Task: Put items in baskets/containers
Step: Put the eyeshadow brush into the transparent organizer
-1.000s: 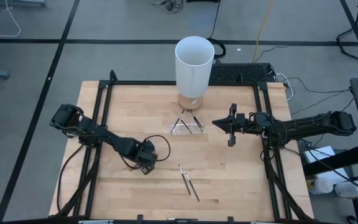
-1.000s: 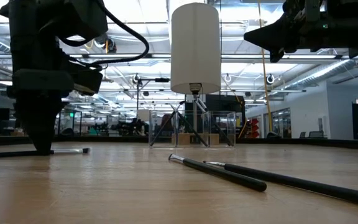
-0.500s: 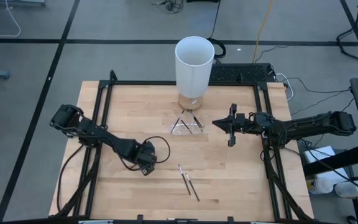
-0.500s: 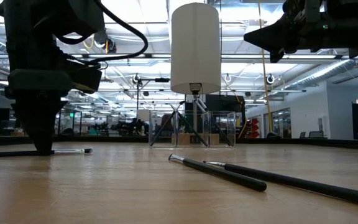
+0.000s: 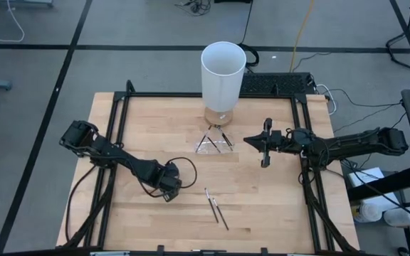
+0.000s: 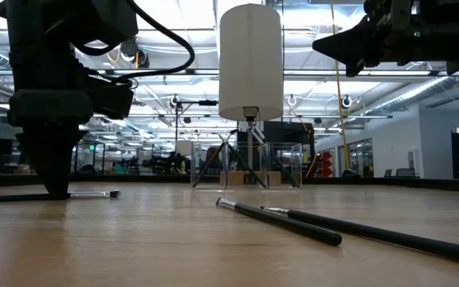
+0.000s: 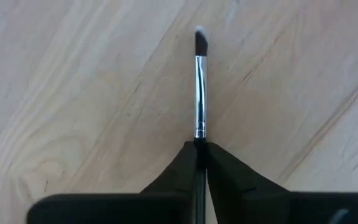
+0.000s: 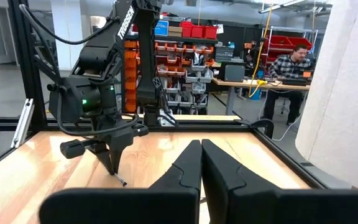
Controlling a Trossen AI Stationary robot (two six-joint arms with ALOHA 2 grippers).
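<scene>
While the left gripper (image 7: 199, 149) is clamped on a stick (image 7: 199, 87), crossed sticks (image 5: 218, 141) are held in the clear container (image 5: 213, 144) at twelve o'clock; the right gripper (image 5: 264, 144) is closed.

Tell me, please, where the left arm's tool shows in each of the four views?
High view: left tool, lower left of centre.
Low view: far left, down on the wood.
Left wrist view: bottom centre, closed on a brush.
Right wrist view: centre left.
Shared landmark: white cylinder.

A large open workshop or robotics lab: tall shelving stacked with red parts bins (image 8: 188, 32), and a person seated at a desk (image 8: 289, 65) under bright strip ceiling lights (image 6: 166, 16).
</scene>
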